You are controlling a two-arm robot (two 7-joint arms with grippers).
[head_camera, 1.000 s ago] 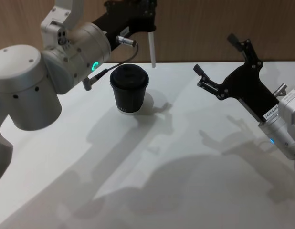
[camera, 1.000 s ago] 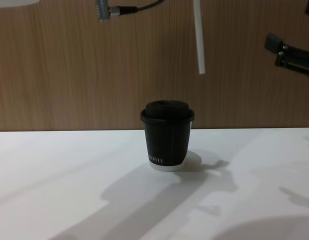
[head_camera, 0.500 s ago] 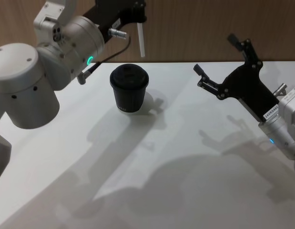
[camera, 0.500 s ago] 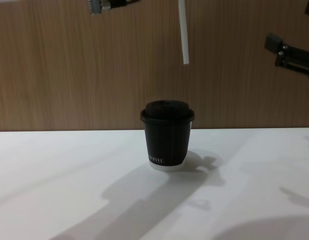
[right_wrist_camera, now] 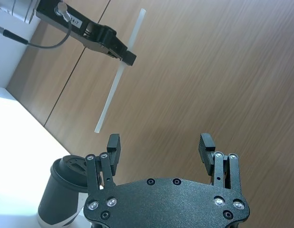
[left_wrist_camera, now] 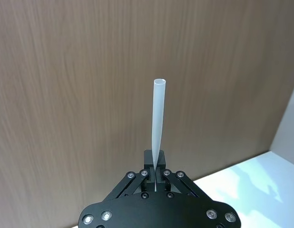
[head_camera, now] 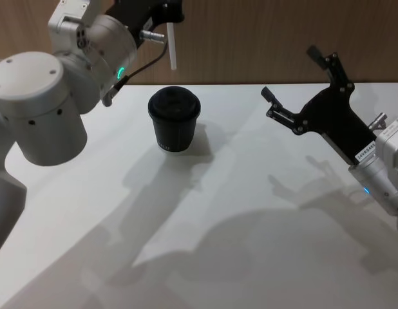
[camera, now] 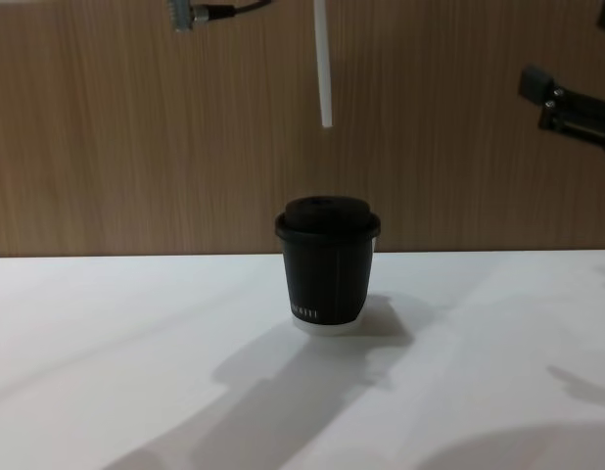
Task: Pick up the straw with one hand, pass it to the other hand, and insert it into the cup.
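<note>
A: Worktop (head_camera: 250,225)?
B: White, level. Shadows of both arms fall across it.
A: Left gripper (head_camera: 168,13)?
B: On the silver arm, high over the far edge, clamped on the straw (camera: 323,69).
A: Right gripper (head_camera: 290,74)?
B: Over the right side, well apart from the rest, jaws spread wide.
A: Cup (head_camera: 174,119)?
B: Upright on the worktop, slightly left of centre, lid on.
A: Straw position?
B: Vertical, with its lower end above the lid and not touching it.

Head above, chest level; shared cup (head_camera: 174,122)
</note>
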